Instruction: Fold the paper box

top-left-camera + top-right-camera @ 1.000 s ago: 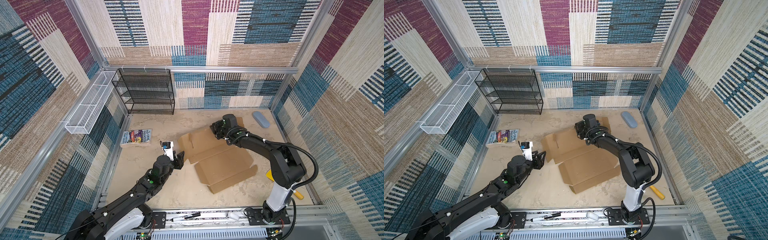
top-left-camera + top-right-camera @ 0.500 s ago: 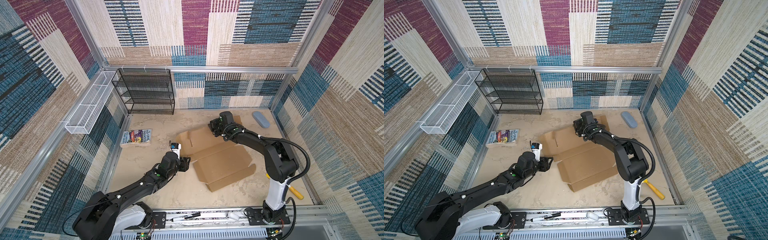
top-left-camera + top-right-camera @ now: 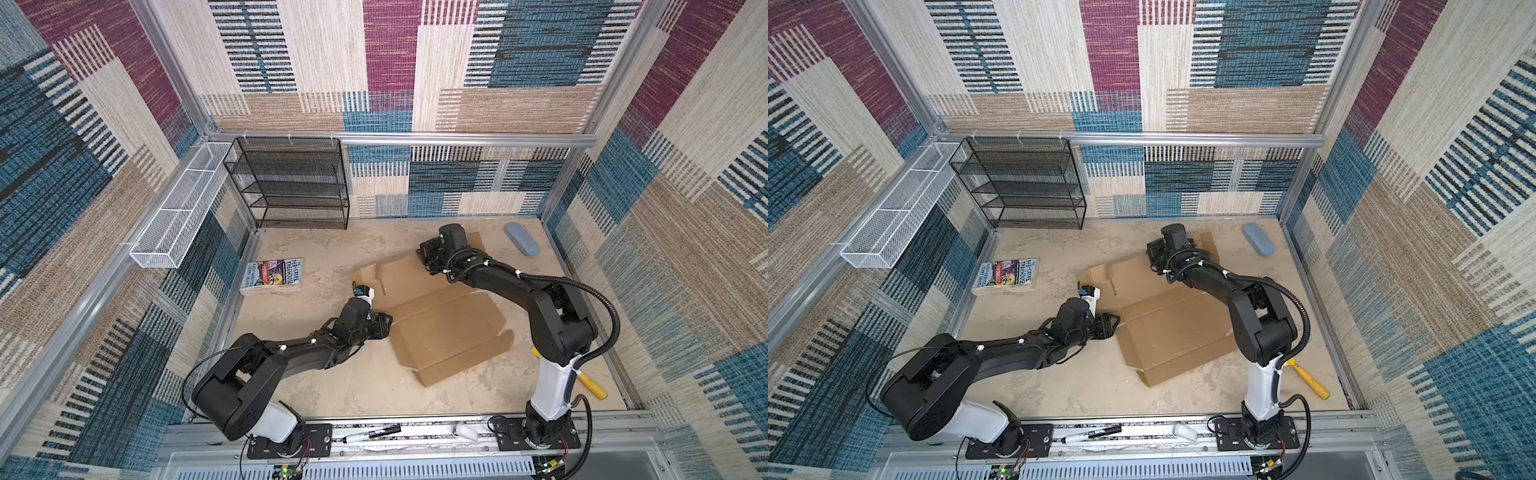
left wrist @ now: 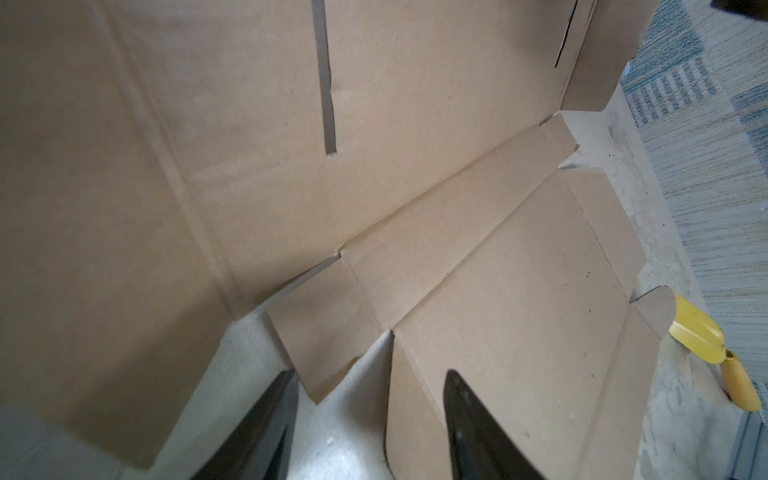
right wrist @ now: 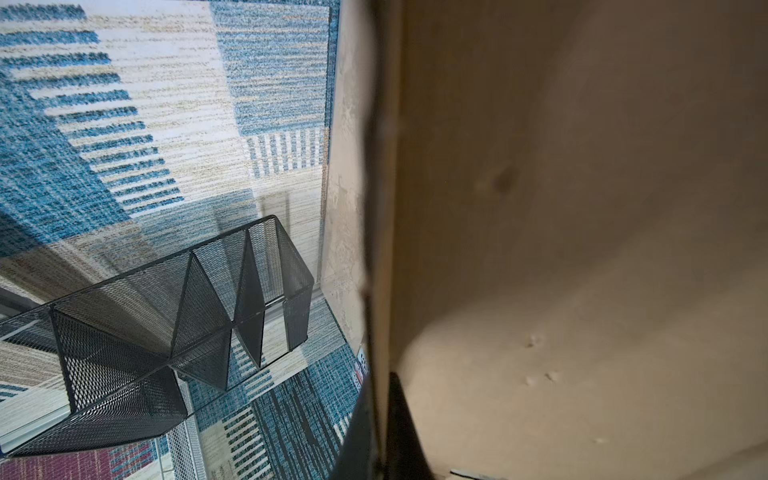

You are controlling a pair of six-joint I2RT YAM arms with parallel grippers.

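Note:
The paper box (image 3: 446, 332) is a flat brown cardboard sheet with flaps, lying mid-table in both top views (image 3: 1177, 332). Its far panel is tilted up. My right gripper (image 3: 429, 254) is shut on that panel's far edge; the right wrist view shows the thin cardboard edge (image 5: 384, 208) pinched between the two fingers of the right gripper (image 5: 380, 401). My left gripper (image 3: 384, 326) is low at the sheet's left edge and open. In the left wrist view the left gripper (image 4: 370, 399) straddles a side flap's edge, with one finger (image 4: 469, 419) over the cardboard (image 4: 519, 324).
A colourful book (image 3: 272, 276) lies at the left. A black mesh shelf (image 3: 299, 183) and a white wire basket (image 3: 183, 208) stand along the back left. A blue-grey case (image 3: 523, 239) is back right, and a yellow-handled tool (image 3: 592, 384) front right. Markers (image 3: 370, 434) lie on the front rail.
My left gripper has dropped and moved right to the sheet's left edge. The right gripper, still holding the far panel, has shifted slightly left and back, and the sheet shifted with it.

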